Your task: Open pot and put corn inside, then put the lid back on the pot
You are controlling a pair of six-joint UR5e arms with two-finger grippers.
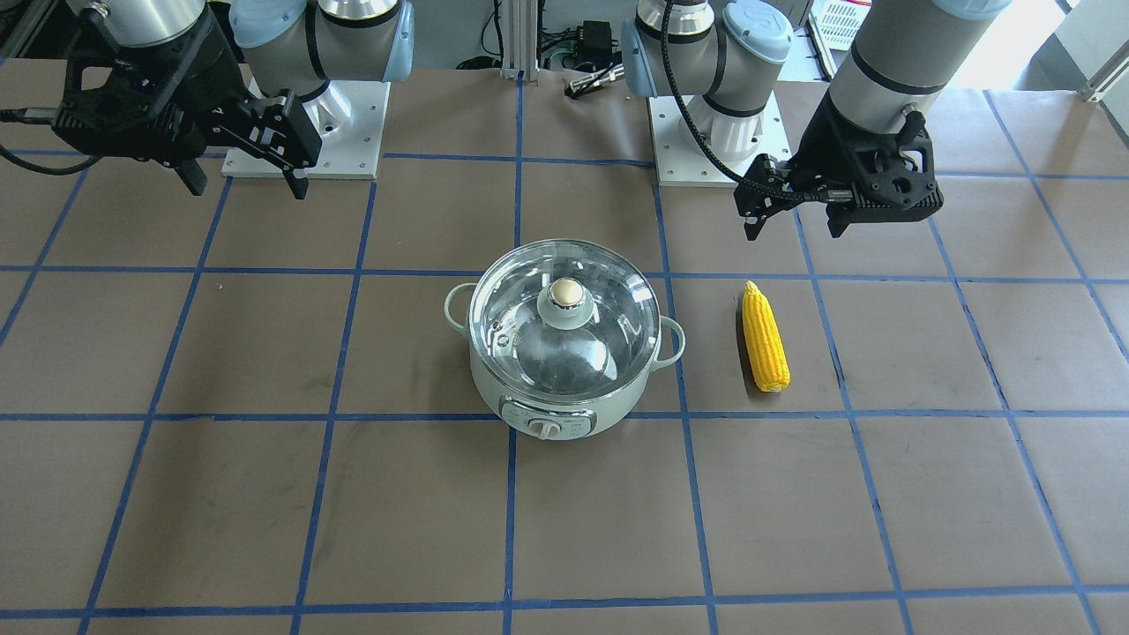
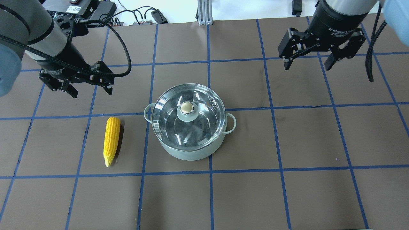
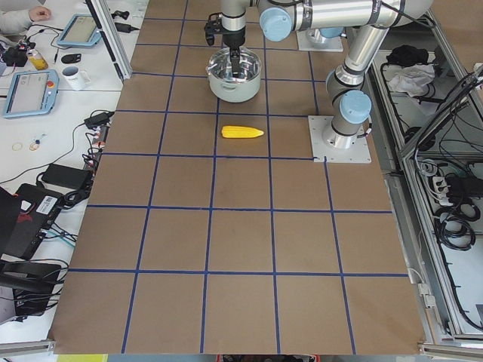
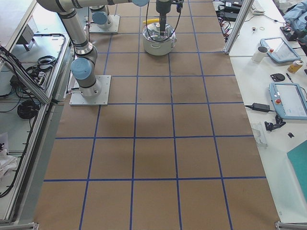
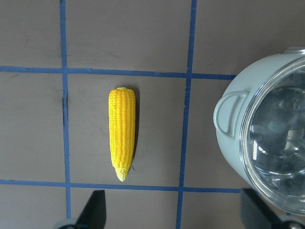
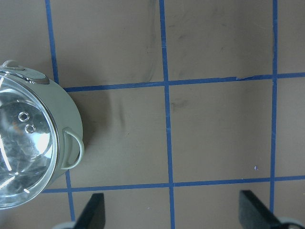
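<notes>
The mint-green pot (image 2: 188, 151) stands mid-table with the clear glass lid (image 2: 169, 127) on it, beige ball knob (image 2: 185, 108) on top. The pot also shows in the front view (image 1: 494, 388), the left wrist view (image 5: 228, 138) and the right wrist view (image 6: 71, 119). The yellow corn (image 2: 111, 140) lies flat on the table to the pot's left, also in the left wrist view, but to its right in the front view (image 1: 765, 337). My left gripper (image 2: 91, 91) hangs open and empty above the table behind the corn. My right gripper (image 2: 307, 65) hangs open and empty, far right of the pot.
The brown table (image 2: 287, 191) carries a blue tape grid. The arm base plates (image 1: 304, 132) sit at the robot's edge. Cables and power bricks (image 2: 105, 8) lie past the table's far edge. Side benches hold tablets and a mug (image 3: 74, 75).
</notes>
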